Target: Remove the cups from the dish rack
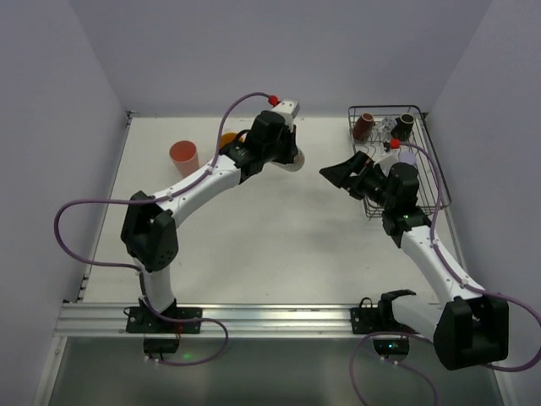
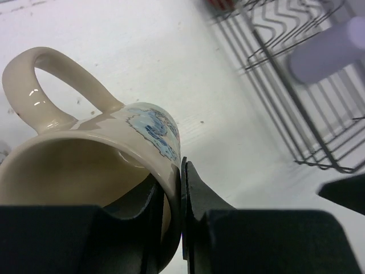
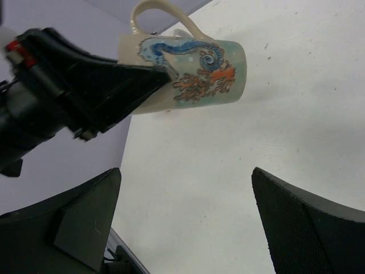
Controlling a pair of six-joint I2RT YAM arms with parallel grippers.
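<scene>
My left gripper (image 1: 283,155) is shut on the wall of the cream mug (image 1: 294,161), holding it tilted above the table's back middle. One finger is inside the mug and one outside in the left wrist view (image 2: 174,171); the mug (image 2: 85,148) has a blue and orange drawing. My right gripper (image 1: 341,173) is open and empty, just left of the dish rack (image 1: 423,199), facing the mug (image 3: 188,71). A salmon-red tumbler (image 1: 183,157) stands at the back left. A mug with an orange inside (image 1: 228,139) is partly hidden behind the left arm. Two dark brown mugs (image 1: 364,126) (image 1: 404,125) sit in the rack's far end.
The rack (image 2: 296,85) lies to the right of the held mug. The right arm's purple cable (image 1: 431,165) arcs over the rack. White walls close the table at the back and sides. A metal rail (image 1: 254,317) runs along the near edge.
</scene>
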